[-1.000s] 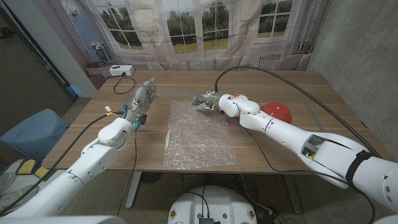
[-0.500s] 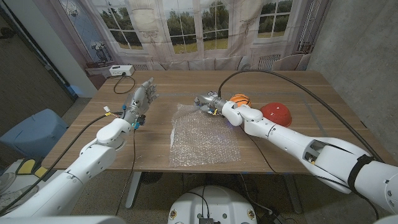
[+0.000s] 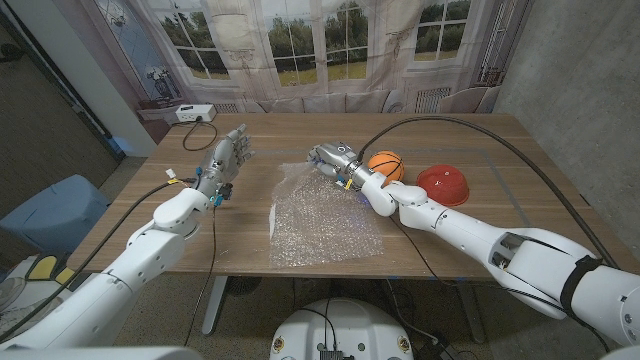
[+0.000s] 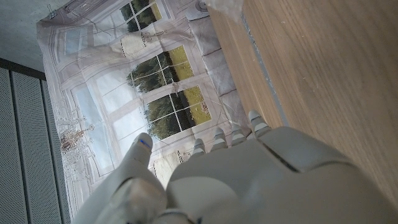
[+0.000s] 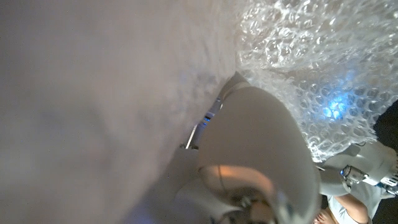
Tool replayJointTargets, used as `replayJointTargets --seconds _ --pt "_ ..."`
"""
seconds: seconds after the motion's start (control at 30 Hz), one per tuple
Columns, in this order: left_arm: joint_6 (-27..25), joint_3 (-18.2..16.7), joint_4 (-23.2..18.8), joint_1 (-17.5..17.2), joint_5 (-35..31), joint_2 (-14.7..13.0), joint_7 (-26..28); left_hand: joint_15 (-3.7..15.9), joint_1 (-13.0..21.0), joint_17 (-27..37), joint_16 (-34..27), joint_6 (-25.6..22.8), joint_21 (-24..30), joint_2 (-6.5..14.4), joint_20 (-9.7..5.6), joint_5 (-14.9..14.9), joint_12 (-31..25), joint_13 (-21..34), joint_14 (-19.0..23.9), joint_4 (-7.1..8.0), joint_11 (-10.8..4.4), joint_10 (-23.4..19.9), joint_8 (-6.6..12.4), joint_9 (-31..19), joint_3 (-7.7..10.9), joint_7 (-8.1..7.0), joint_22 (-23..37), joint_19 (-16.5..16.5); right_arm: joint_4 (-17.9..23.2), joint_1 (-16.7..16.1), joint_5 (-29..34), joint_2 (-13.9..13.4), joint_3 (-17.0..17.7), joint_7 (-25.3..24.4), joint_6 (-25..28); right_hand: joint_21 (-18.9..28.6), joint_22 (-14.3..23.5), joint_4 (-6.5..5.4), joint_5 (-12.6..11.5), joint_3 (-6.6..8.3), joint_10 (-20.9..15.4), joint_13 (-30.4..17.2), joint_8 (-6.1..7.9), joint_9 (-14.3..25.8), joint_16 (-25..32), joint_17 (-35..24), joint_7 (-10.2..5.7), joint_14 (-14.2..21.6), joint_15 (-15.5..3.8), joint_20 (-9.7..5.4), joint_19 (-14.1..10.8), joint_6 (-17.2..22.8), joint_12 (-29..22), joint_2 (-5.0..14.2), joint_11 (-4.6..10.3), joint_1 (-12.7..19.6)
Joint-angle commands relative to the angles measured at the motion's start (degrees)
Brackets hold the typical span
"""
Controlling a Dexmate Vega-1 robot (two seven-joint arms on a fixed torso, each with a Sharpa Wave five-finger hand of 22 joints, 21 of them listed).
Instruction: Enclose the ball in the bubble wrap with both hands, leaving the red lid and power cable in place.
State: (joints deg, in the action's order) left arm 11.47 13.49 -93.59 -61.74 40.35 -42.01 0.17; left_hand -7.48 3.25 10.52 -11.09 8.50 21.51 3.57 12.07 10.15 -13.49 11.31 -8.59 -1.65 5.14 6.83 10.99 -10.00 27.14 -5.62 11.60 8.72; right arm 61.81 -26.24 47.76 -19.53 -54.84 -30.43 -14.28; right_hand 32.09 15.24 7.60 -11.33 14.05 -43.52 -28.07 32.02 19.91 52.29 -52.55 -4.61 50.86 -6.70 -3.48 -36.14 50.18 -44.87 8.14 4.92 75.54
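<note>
A: On the left side of the table [image 3: 200,215], your left hand [image 3: 229,157] stands released, fingers apart, well apart from the bubble wrap [image 3: 325,215]. Is that a risk?

B: Yes. Your right hand [image 3: 333,160] is grasping the far edge of the sheet alone; pull further and it may slide, or knock the ball [image 3: 385,165] just beside it toward the red lid [image 3: 444,184] and the power cable [image 3: 470,130].
</note>
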Motion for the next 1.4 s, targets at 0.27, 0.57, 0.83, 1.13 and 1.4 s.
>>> replayJointTargets --seconds 0.27,0.57,0.83,1.13,1.4 --pt "0.01 1.76 3.68 3.37 0.32 1.06 -2.51 -0.05 -0.64 0.17 0.11 0.24 0.0 0.25 0.13 0.39 0.31 0.22 -0.72 0.42 0.14 0.66 -0.31 -0.26 0.01 -0.12 0.25 -0.22 8.41 -3.6 0.85 -1.88 4.82 -9.91 -0.86 1.27 0.19 0.01 -0.22 0.02 -3.99 -3.62 1.22 0.88 -1.08 -0.72 0.0 0.82 -6.1 -0.51 -0.29 0.35 -2.48 0.21 0.31 0.26" --pt "-0.14 2.53 4.84 4.85 0.2 1.5 -3.19 -0.07 -0.66 0.17 0.1 0.25 -0.04 0.26 0.13 0.4 0.35 0.23 -0.71 0.47 0.11 0.69 -0.31 -0.26 -0.01 -0.16 0.25 -0.23 14.52 -6.52 0.57 -3.58 9.31 -12.53 0.31 1.78 0.2 0.03 -0.28 -0.01 -3.98 -3.77 1.78 1.29 -1.74 -1.09 -0.1 1.13 -6.09 -0.66 0.06 0.27 -2.55 0.18 0.11 0.2" --pt "-0.11 3.12 5.55 5.89 0.06 1.87 -3.74 -0.07 -0.68 0.17 0.12 0.24 -0.08 0.26 0.13 0.42 0.37 0.24 -0.76 0.51 0.12 0.69 -0.3 -0.26 -0.03 -0.09 0.25 -0.22 20.06 -8.96 2.97 -5.74 12.52 -12.92 3.97 2.39 0.17 0.03 -0.33 -0.05 -3.94 -3.95 2.35 1.69 -2.51 -1.51 -0.15 1.46 -6.12 -1.01 0.35 0.17 -2.61 0.17 0.13 0.1" --pt "-0.26 3.8 6.01 6.95 -0.35 2.2 -4.07 -0.06 -0.69 0.16 0.1 0.24 -0.11 0.27 0.13 0.43 0.37 0.25 -0.75 0.55 0.11 0.67 -0.3 -0.26 -0.05 -0.1 0.25 -0.23 26.75 -12.99 3.55 -8.82 16.89 -9.82 8.75 2.97 0.1 0.02 -0.4 -0.11 -4.07 -3.71 2.75 1.93 -3.36 -1.93 -0.61 1.69 -6.16 -1.25 0.76 -0.07 -2.46 0.11 0.51 -0.03" --pt "-0.49 4.59 6.33 7.95 -0.83 2.69 -4.3 -0.08 -0.69 0.16 0.1 0.22 -0.15 0.27 0.13 0.44 0.38 0.26 -0.75 0.58 0.16 0.64 -0.29 -0.26 -0.06 -0.07 0.26 -0.23 33.34 -16.97 2.95 -12.02 20.33 -3.28 11.85 3.43 0.01 0.03 -0.48 -0.15 -4.12 -3.73 3.05 2.0 -4.15 -2.34 -0.59 1.9 -6.17 -1.38 1.35 -0.22 -2.46 0.06 0.65 -0.13"
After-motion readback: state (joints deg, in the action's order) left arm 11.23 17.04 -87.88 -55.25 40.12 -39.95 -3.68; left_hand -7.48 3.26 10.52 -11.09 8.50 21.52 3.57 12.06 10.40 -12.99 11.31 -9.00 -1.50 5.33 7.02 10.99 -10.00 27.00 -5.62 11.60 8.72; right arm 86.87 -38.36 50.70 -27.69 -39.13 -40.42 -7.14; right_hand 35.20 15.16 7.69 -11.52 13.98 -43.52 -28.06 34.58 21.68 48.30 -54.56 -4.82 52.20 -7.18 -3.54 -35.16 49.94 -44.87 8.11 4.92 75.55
